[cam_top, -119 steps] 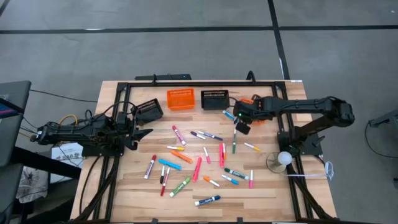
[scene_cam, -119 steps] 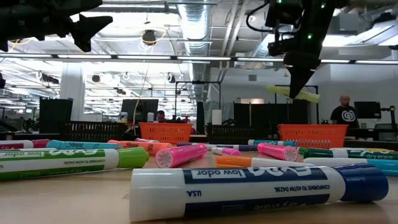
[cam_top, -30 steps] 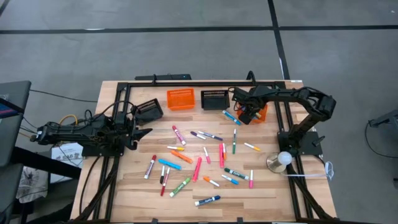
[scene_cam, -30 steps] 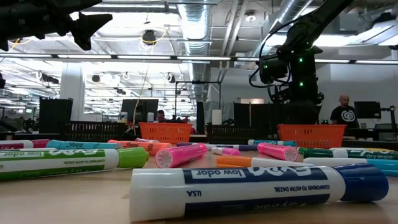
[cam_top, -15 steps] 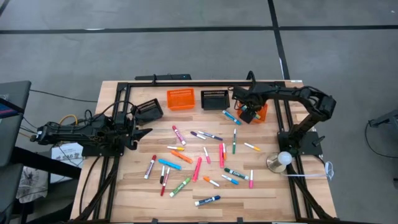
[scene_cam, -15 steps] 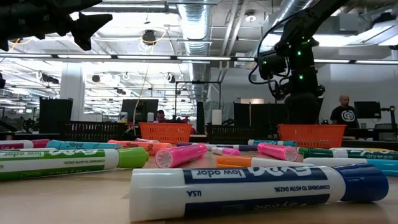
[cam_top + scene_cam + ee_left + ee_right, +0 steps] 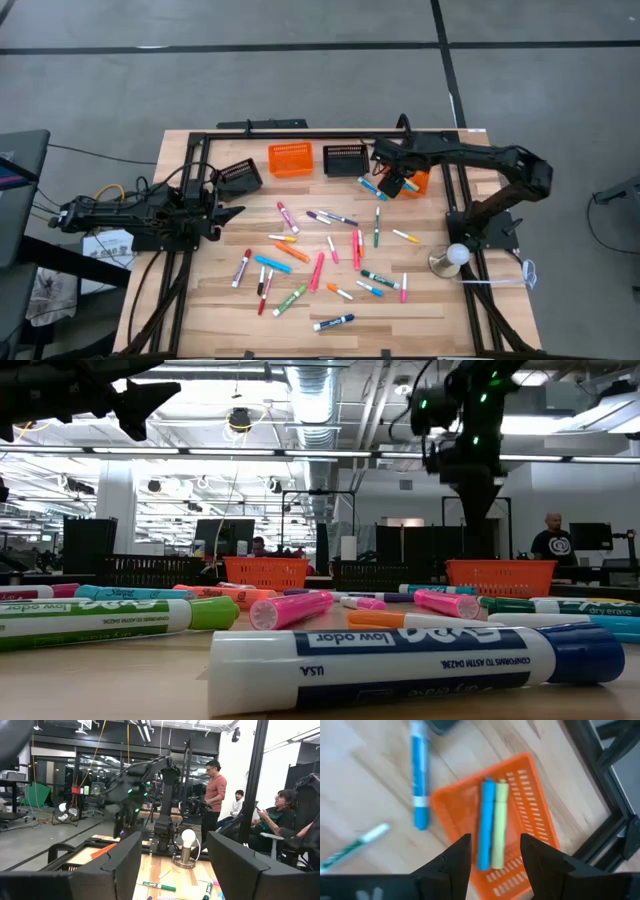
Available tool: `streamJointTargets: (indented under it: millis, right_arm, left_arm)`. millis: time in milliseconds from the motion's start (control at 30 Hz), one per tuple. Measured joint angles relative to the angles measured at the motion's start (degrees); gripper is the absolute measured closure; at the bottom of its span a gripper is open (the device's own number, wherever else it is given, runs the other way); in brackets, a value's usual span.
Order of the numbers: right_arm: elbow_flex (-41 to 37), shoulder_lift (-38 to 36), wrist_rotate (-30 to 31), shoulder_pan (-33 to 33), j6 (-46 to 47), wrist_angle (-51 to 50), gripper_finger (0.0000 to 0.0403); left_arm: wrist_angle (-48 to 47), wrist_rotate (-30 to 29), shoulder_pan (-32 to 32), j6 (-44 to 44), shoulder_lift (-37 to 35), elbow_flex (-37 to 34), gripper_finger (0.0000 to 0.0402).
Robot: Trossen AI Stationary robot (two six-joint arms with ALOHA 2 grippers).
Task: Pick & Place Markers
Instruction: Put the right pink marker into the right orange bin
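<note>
Setting: a wooden table (image 7: 220, 310) stands on a grey floor (image 7: 300, 90) crossed by dark seam lines. Beyond it, an open hall with exposed ceiling ducts (image 7: 315, 390), strip lights, white walls, dark glazed partitions (image 7: 50, 775) and several people (image 7: 216, 790).

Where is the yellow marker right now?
In the right wrist view, the yellow marker lies in the orange basket, beside a blue marker.
</note>
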Motion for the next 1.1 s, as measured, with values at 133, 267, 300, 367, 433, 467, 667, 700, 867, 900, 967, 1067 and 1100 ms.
streamJointTargets:
  millis: [133, 267, 300, 367, 433, 467, 667, 700, 867, 900, 967, 1067, 1100]
  right_arm:
    - [0.00, -5.58, -0.19, 4.34, 3.97, 0.00, 0.0246]
    - [0.00, -9.94, -0.96, 9.61, 8.60, 0.03, 0.0244]
    - [0.00, -10.84, -1.48, 11.06, 9.29, 0.08, 0.0244]
    - [0.00, -12.00, -2.20, 14.12, 10.74, 0.09, 0.0243]
    - [0.00, -12.67, -2.46, 17.38, 12.27, 0.14, 0.0244]
    - [0.00, -12.86, -2.49, 19.10, 13.13, 0.47, 0.0244]
    - [0.00, -11.97, -2.53, 28.29, 17.10, 5.54, 0.0248]
    - [0.00, -11.61, -2.51, 29.62, 17.81, 6.28, 0.0248]
    - [0.01, -9.50, -2.65, 34.42, 20.14, 11.84, 0.0249]
    - [0.02, -9.18, -2.94, 35.17, 20.11, 12.52, 0.0249]
    - [-0.02, -8.28, -3.16, 36.45, 20.16, 13.24, 0.0249]
    - [-0.04, -6.99, -3.13, 37.93, 20.60, 13.97, 0.0249]
    - [-0.02, -6.62, -3.05, 38.25, 20.60, 14.81, 0.0249]
  left_arm:
    - [0.00, 0.01, -0.01, 0.00, 0.00, 0.00, 0.0179]
    - [-0.01, 0.02, -0.01, 0.00, 0.00, 0.00, 0.0179]
    - [0.00, 0.02, 0.00, 0.00, 0.01, 0.00, 0.0179]
    - [0.00, 0.02, -0.02, 0.00, 0.00, 0.00, 0.0179]
    - [0.00, 0.00, 0.00, 0.00, 0.01, 0.00, 0.0179]
    - [0.00, 0.02, -0.01, 0.00, 0.00, 0.00, 0.0179]
    - [0.00, 0.02, 0.00, 0.00, 0.01, 0.00, 0.0179]
    - [0.00, 0.02, -0.02, 0.00, 0.01, 0.00, 0.0179]
    - [0.04, 0.01, -0.02, -0.01, -0.01, 0.00, 0.0179]
    - [0.01, 0.02, -0.01, 0.00, 0.01, 0.00, 0.0179]
    - [0.17, 0.00, -0.02, 0.00, 0.10, 0.00, 0.0179]
    - [0.53, 0.02, 0.00, -0.02, 0.47, 0.00, 0.0179]
    - [0.53, 0.00, 0.00, -0.02, 0.49, 0.02, 0.0179]
